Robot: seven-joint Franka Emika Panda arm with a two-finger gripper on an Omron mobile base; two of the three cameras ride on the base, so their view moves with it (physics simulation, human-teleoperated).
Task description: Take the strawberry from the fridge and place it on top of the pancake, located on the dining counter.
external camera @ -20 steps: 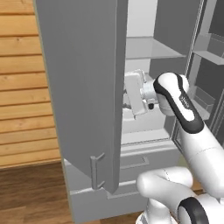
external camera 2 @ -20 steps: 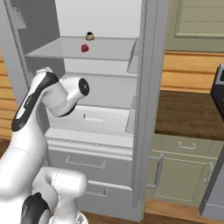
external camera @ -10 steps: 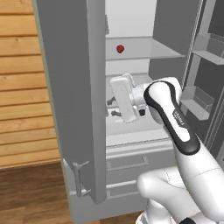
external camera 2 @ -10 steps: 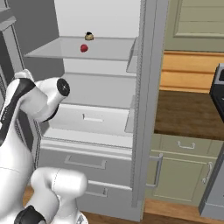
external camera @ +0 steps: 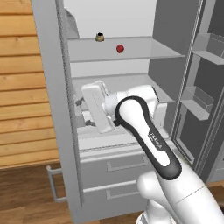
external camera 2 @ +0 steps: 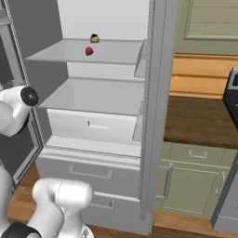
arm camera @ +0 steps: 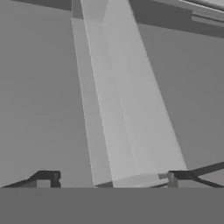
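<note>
The fridge (external camera: 168,48) (external camera 2: 107,18) stands open. On its upper shelf lies the strawberry (external camera: 120,48) (external camera 2: 89,51), small and red, apart from a little brown-and-cream jar (external camera: 99,37) (external camera 2: 95,38) behind it. My gripper (external camera: 85,114) is well below that shelf, at the inner side of the left door (external camera: 54,109). In the hand view my gripper (arm camera: 109,178) is open, its fingertips (arm camera: 45,176) far apart, with a pale upright bar (arm camera: 118,109) of the door in front of them. The pancake and the dining counter are out of view.
The right fridge door (external camera: 199,92) hangs open with bins on its inside. Below the shelves are a white crisper drawer (external camera 2: 93,125) and grey lower drawers (external camera 2: 88,174). A brown countertop (external camera 2: 200,121) over green cabinets and a dark stove (external camera 2: 232,93) lie to the right.
The left fridge door has swung wider, uncovering the shelves and the strawberry. My arm followed it to the left, and the gripper stayed open.
</note>
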